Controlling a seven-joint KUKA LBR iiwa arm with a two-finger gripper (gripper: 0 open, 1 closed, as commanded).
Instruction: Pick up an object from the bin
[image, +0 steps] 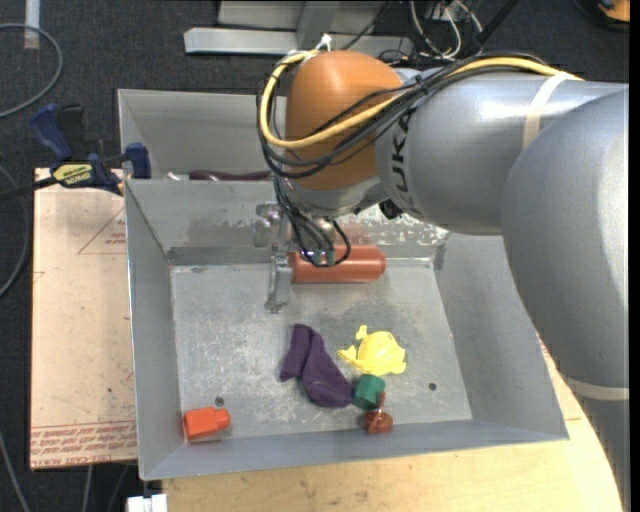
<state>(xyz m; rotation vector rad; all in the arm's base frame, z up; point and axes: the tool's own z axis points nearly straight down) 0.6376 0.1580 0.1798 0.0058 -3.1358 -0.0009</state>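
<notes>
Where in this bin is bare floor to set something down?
Free: bin floor between the gripper and the orange block; also right of the yellow toy. Crowded: front middle, round the purple piece, green cube and brown piece.

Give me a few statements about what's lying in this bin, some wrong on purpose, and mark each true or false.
1. An orange block lies in the front left corner of the bin. True.
2. The purple thing lies against the back wall. False: it lies toward the front, beside a yellow thing.
3. A small green block sits next to the purple thing. True.
4. The reddish sausage-shaped thing lies at the front edge. False: it lies near the back wall.
</notes>
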